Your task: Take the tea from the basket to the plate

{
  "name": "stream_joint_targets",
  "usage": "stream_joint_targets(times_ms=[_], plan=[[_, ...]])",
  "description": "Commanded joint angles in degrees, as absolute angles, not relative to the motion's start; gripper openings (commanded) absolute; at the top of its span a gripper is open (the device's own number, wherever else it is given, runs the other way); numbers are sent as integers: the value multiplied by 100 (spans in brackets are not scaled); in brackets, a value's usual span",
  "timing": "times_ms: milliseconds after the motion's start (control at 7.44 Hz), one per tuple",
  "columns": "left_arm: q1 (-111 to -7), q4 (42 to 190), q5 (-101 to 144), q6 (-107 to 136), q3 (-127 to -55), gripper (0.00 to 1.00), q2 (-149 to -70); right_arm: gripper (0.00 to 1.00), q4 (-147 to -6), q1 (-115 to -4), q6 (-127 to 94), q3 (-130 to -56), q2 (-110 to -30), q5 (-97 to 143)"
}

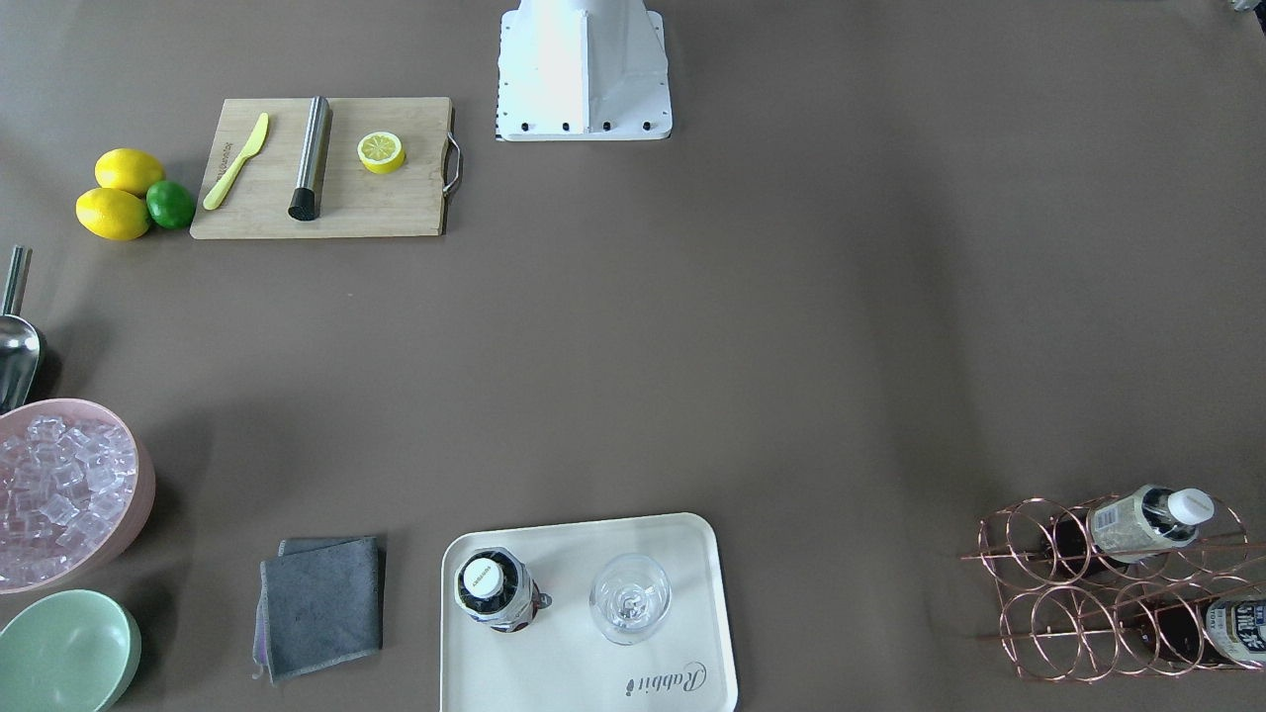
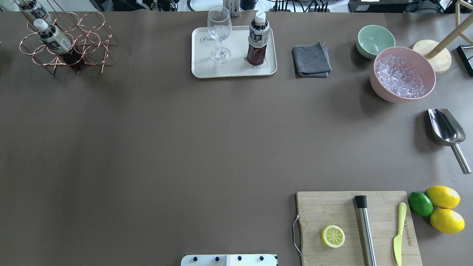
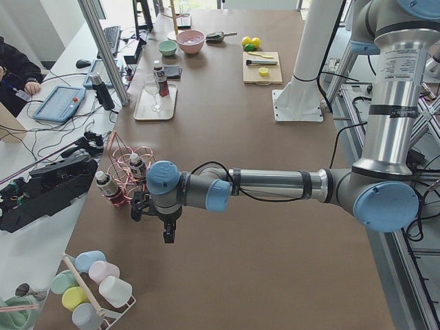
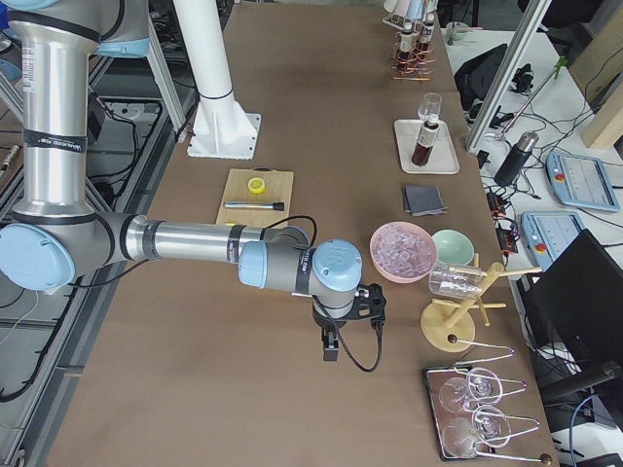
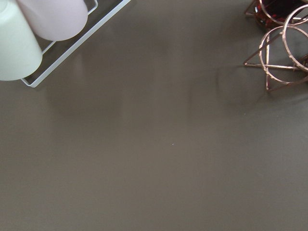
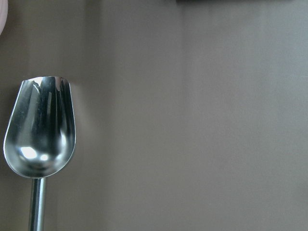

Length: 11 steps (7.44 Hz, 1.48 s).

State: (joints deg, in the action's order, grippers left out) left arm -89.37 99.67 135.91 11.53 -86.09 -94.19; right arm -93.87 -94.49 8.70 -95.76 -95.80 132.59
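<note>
One tea bottle (image 1: 492,590) stands upright on the cream plate (image 1: 554,682), also in the overhead view (image 2: 258,38) on the plate (image 2: 207,68). Two more tea bottles (image 1: 1147,521) (image 1: 1231,630) lie in the copper wire basket (image 1: 1078,593), which sits at the far left corner in the overhead view (image 2: 66,40). My left gripper (image 3: 168,232) hangs over the table just beside the basket (image 3: 127,172); I cannot tell if it is open. My right gripper (image 4: 331,345) hangs near the pink bowl; I cannot tell its state. The left wrist view shows basket rings (image 5: 284,43) at its right edge.
A clear glass (image 1: 630,597) stands on the plate beside the bottle. A grey cloth (image 1: 321,605), a mint-green bowl (image 1: 64,653), a pink bowl of ice (image 1: 59,489), a metal scoop (image 6: 41,127), a cutting board (image 1: 326,168) and lemons (image 1: 114,193) are on the table. Cups in a rack (image 5: 29,33) lie near the left gripper.
</note>
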Motion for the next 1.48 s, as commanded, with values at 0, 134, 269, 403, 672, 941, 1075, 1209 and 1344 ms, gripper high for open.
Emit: stream_joint_targets(times_ms=[0, 134, 269, 403, 672, 941, 1075, 1209, 1344], plan=[[-8947, 10195, 13518, 1134, -8666, 97, -9263, 100, -9387, -9448, 870, -9580, -9580, 13263], [-8947, 10195, 13518, 1134, -8710, 97, -9272, 100, -9387, -9448, 870, -9580, -9580, 13263], [-8947, 9978, 13518, 1134, -8814, 97, -9299, 100, -9387, -9448, 870, -9580, -9580, 13263], [-8939, 9506, 13509, 1134, -9042, 97, -9299, 100, -9387, -9448, 870, -9580, -9580, 13263], [-8938, 9132, 13500, 1090, -9193, 97, -9325, 100, -9387, -9448, 870, -9580, -9580, 13263], [-8930, 9097, 13500, 1107, -9141, 97, -9299, 100, -9387, -9439, 870, -9580, -9580, 13263], [-8930, 9097, 13500, 1125, -9141, 97, -9299, 100, -9387, -9439, 870, -9580, -9580, 13263], [-8912, 9097, 13491, 1134, -9132, 97, -9325, 100, -9387, -9439, 870, -9580, -9580, 13263], [-8912, 9097, 13491, 1134, -9132, 97, -9334, 100, -9387, -9439, 870, -9580, -9580, 13263]])
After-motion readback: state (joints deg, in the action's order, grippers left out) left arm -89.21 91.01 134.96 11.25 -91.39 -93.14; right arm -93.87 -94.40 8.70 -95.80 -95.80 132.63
